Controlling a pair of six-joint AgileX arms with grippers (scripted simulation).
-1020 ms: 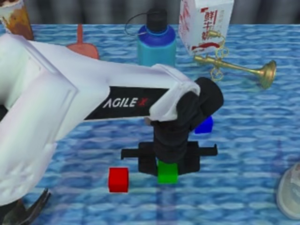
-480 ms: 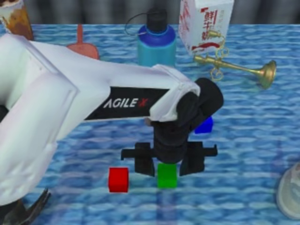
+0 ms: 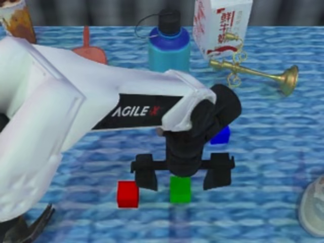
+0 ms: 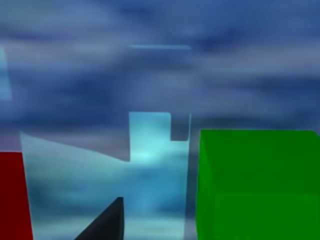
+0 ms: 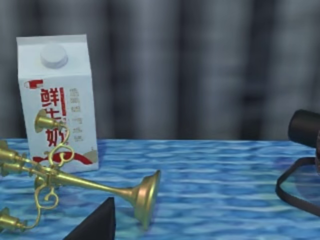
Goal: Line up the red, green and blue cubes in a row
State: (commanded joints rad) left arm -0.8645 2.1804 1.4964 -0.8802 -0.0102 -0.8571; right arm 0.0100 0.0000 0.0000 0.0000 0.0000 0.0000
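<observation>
Left pincer (image 3: 182, 177) gapes wide over the green cube (image 3: 180, 189).
It grips nothing; red cube (image 3: 127, 194) sits beside green, blue cube (image 3: 221, 135) beyond.

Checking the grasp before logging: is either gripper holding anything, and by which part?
Nothing is held. The left gripper is open, its fingers clear of the green cube on both sides. The right arm is parked, off-frame.

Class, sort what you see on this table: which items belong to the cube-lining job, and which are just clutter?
Job:
red cube
green cube
blue cube
left end effector, open above the green cube

Clutter:
teal-and-blue bottle
milk carton
brass horn
salmon-red scoop
</observation>
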